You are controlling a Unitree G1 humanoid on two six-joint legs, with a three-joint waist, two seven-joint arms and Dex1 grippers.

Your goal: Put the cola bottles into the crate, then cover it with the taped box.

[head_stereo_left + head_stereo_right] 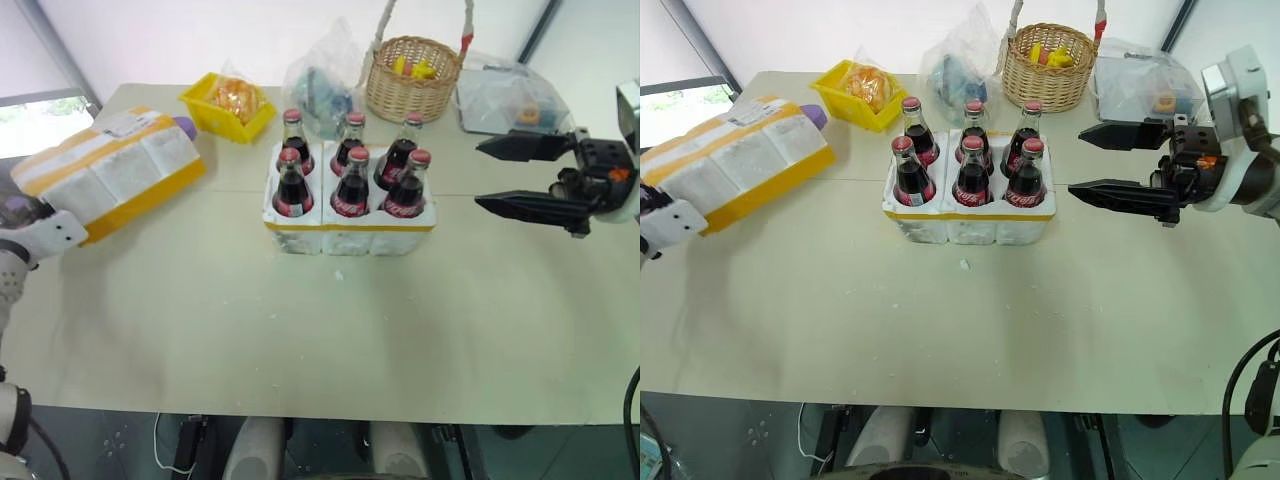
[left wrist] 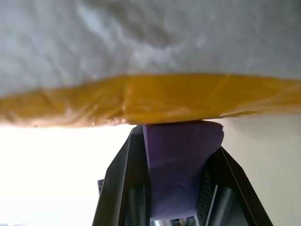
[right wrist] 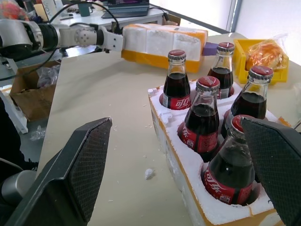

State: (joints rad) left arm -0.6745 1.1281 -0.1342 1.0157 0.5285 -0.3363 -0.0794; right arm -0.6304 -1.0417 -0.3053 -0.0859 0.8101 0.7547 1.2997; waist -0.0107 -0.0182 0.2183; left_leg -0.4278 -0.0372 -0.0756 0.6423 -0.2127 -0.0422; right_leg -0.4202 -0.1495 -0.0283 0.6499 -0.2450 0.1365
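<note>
The six bottles already stand in the wells of the crate, two rows of three, red caps up, so the loading half of the job looks done and the covering half is in hand.

The box is the thing now being worked. It lies off to the far side of the crate from the right gripper, tilted, its near end raised off the table and its far end, with the purple knob, low beside the yellow bin. The left gripper has its jaws clamped on the purple end piece at the box's near end; the wrist view shows the purple foam pinched between both fingers with the yellow-taped edge just beyond their tips. Gripping that end gives a handle on a bulky, light block too broad for the jaws to span, which likely explains the hold.

The right gripper hangs level beside the crate, jaws spread wide and empty, fingers aimed toward the bottles. It is probably waiting to take the box's free end, or to steady the crate.

The box must clear the bottle caps before coming down; a one-ended grip may let it sag or twist.

A wicker basket and plastic bags sit behind the crate, clear of the path.
</note>
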